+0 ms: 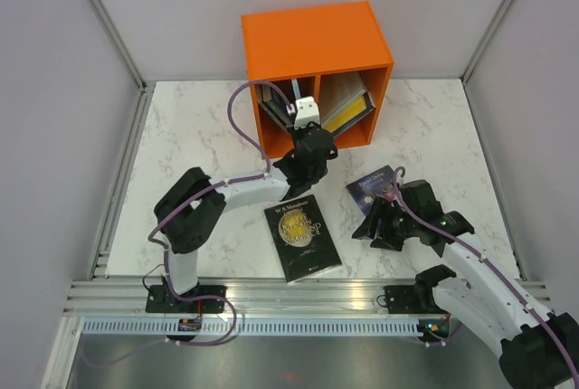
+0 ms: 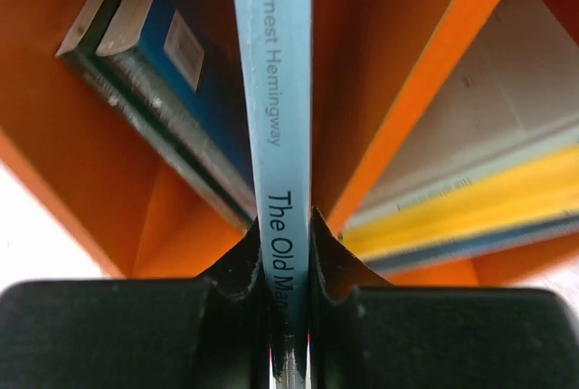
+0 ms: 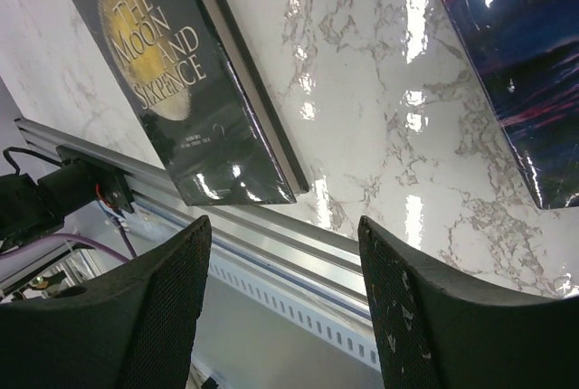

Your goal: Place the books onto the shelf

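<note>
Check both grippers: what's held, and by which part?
The left gripper is shut on the light blue book, pinching its covers at the spine edge, title end. The right gripper is open, holding nothing.

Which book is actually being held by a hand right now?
The light blue Hemingway book, pinched by the left hand in front of the orange shelf. The black book and the galaxy-cover book lie flat on the table.
</note>
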{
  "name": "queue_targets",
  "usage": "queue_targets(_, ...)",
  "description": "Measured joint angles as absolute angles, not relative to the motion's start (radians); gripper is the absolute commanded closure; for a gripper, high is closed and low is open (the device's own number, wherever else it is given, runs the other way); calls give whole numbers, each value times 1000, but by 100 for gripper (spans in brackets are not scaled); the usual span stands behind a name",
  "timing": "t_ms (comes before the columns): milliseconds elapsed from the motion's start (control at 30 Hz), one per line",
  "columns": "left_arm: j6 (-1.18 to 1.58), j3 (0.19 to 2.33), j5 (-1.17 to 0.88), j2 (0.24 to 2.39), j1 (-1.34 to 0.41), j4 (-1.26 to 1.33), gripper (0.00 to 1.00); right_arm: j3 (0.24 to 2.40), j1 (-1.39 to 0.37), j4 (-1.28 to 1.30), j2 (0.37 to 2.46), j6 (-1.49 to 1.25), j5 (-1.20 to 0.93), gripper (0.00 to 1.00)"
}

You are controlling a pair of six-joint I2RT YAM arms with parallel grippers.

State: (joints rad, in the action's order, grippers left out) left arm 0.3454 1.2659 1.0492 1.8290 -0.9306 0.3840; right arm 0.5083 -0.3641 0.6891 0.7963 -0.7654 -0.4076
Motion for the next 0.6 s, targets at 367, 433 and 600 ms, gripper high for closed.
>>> queue_targets(367,-163,1290,1103,2069,-867,1028,98,358,-364,642,786,-764,-402,30)
queue_targets(433,-166,1274,1086,2070,-858,1057,98,329,-364,635,787,-763,-402,30)
queue_targets(600,-117,1271,1043,2117,-802,1167,94,299,-364,585,818,-763,-428,31)
